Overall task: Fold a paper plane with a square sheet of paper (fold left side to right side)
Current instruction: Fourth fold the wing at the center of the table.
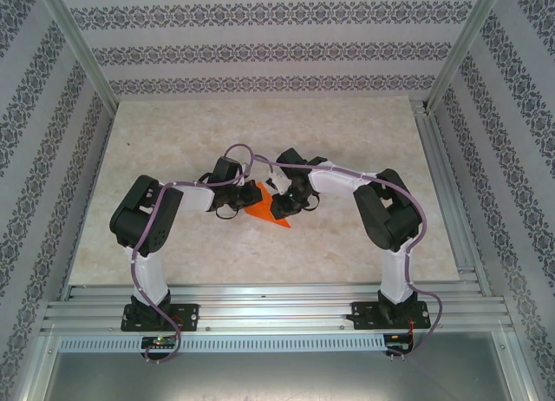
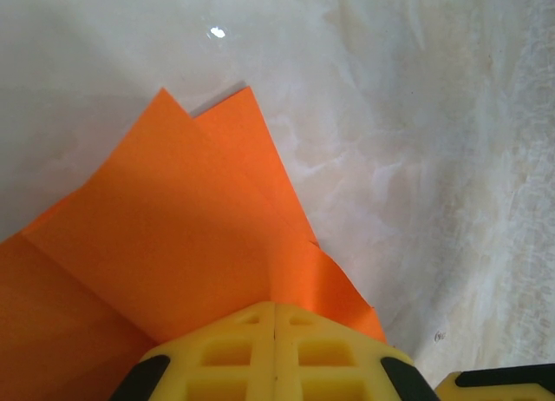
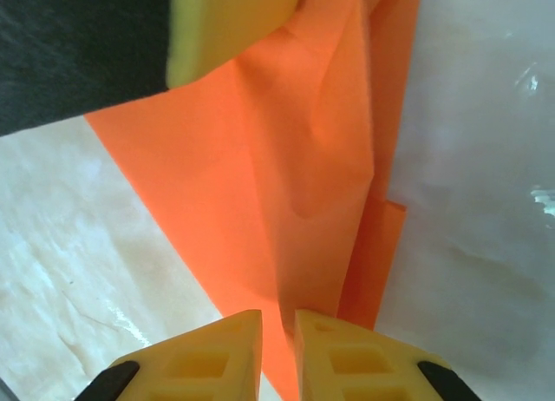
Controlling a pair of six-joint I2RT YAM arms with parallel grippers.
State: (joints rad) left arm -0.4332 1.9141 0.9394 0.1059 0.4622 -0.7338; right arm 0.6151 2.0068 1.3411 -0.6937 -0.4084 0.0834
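Right gripper [image 3: 277, 325] fingers part open around square sheet of paper [image 3: 286, 175]; left gripper [image 2: 275, 318] closed on it. Layered creases present; slim dart not yet formed.

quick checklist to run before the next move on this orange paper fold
1. Grip of the left pincer on the orange sheet: fingers shut at its edge, ok.
2. Grip of the right pincer: the sheet runs between its part-open fingers, not ok.
3. Layer corners matched: two tips stand apart in the left wrist view, not ok.
4. Sheet smooth: a buckle shows in the right wrist view, not ok.
5. Crease pressed sharp: cannot tell.
6. Room between the two pincers: very close in the top view; whether they touch, cannot tell.
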